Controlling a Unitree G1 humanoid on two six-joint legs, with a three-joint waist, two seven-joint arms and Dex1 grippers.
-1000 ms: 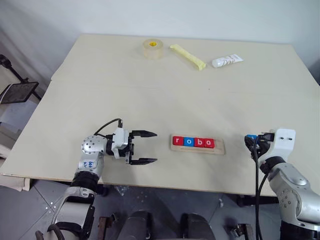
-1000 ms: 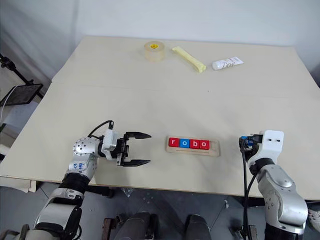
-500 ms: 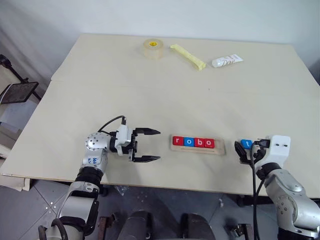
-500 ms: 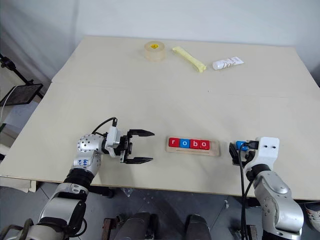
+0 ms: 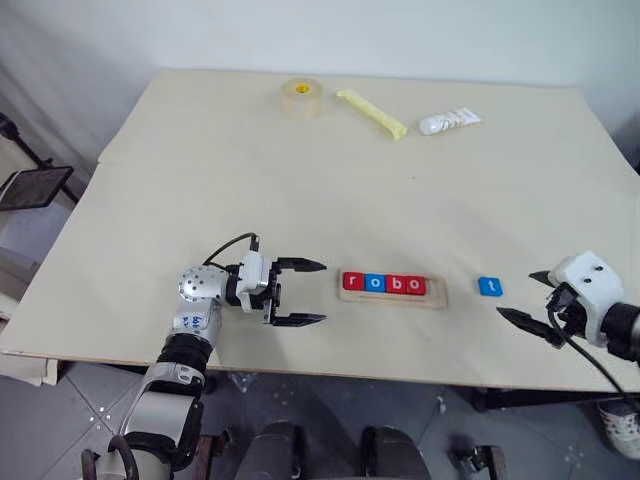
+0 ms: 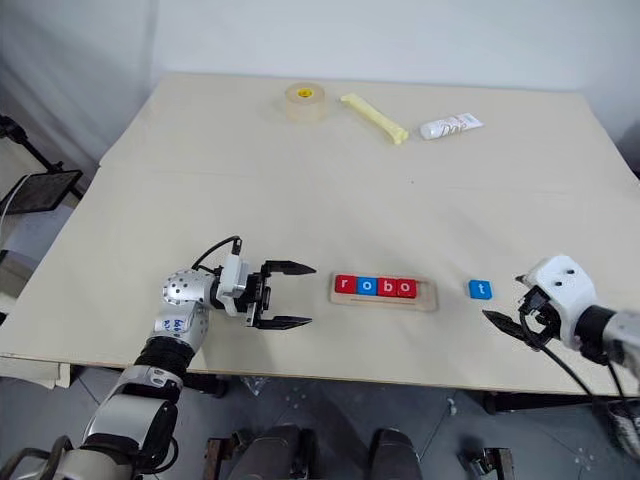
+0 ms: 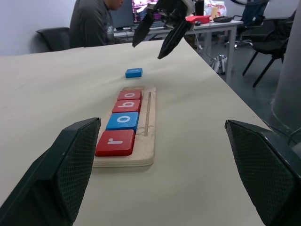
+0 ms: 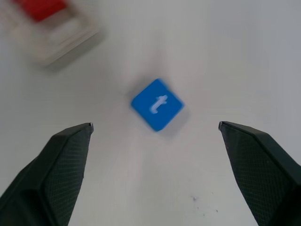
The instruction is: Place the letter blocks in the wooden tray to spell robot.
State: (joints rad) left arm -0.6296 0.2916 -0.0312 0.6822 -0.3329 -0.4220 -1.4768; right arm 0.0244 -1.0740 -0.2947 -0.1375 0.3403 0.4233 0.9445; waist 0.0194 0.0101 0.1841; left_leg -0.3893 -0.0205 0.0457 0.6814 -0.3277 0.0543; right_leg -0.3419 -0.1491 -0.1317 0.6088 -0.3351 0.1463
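Five letter blocks: four in the wooden tray [image 5: 393, 297], reading r [image 5: 353, 281], o [image 5: 375, 283], b [image 5: 396, 284], o [image 5: 417, 286], and one loose blue t [image 5: 489, 287]. One tape roll [image 5: 301, 97], one yellow packet [image 5: 372, 113], one white tube [image 5: 449, 121].

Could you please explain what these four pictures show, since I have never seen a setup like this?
This is a humanoid robot with two arms, each ending in a two-fingered tool. Two pictures come from cameras on its head, looking down over a table. The other two come from cameras on its wrists, looking out between the black fingers.

Near the table's front edge lies a wooden tray with four letter tiles in it, reading r, o, b, o. A blue t tile lies flat on the table to the tray's right, not yet in the tray. At the far side lie a tape roll, a yellow packet and a white tube.

The left tool hovers open left of the tray. The right tool is open beside the t tile. Neither holds anything. In the left wrist picture, a person sits at a desk in the background.
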